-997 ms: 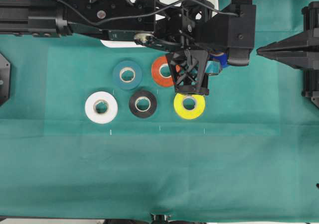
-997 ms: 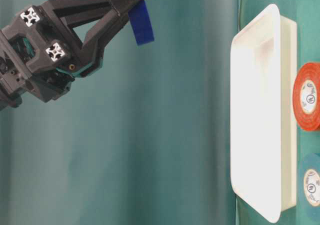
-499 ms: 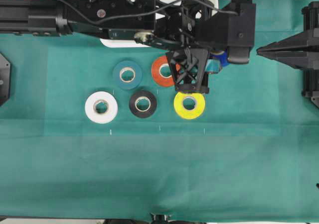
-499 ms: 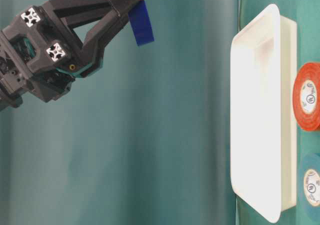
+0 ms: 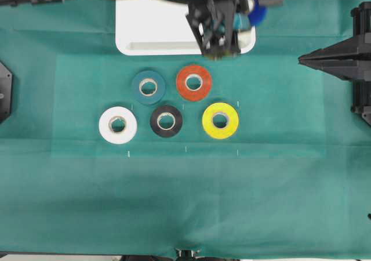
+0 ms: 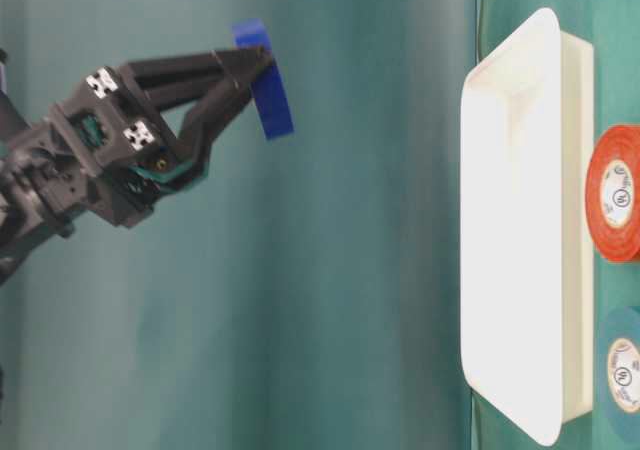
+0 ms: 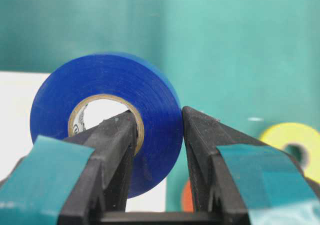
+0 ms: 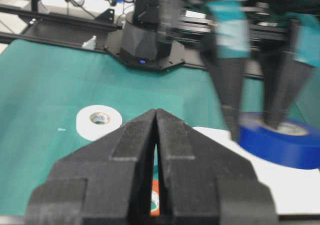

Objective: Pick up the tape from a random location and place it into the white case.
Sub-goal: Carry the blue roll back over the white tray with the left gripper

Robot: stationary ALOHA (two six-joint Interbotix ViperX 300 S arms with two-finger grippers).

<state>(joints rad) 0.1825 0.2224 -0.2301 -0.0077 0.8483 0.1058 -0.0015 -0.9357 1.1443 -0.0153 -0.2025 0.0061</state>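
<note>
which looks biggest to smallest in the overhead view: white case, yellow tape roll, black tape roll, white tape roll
1. white case, clearly the largest, though the arm covers part of it.
2. white tape roll and yellow tape roll, about alike.
3. black tape roll, slightly smaller.

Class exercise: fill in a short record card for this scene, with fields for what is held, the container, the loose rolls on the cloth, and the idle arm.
held: blue tape, one wall pinched by the left gripper
container: white case, nothing seen in it
loose rolls: teal roll, orange roll, white roll, black roll, yellow roll
idle arm: right gripper, shut, holds nothing
</note>
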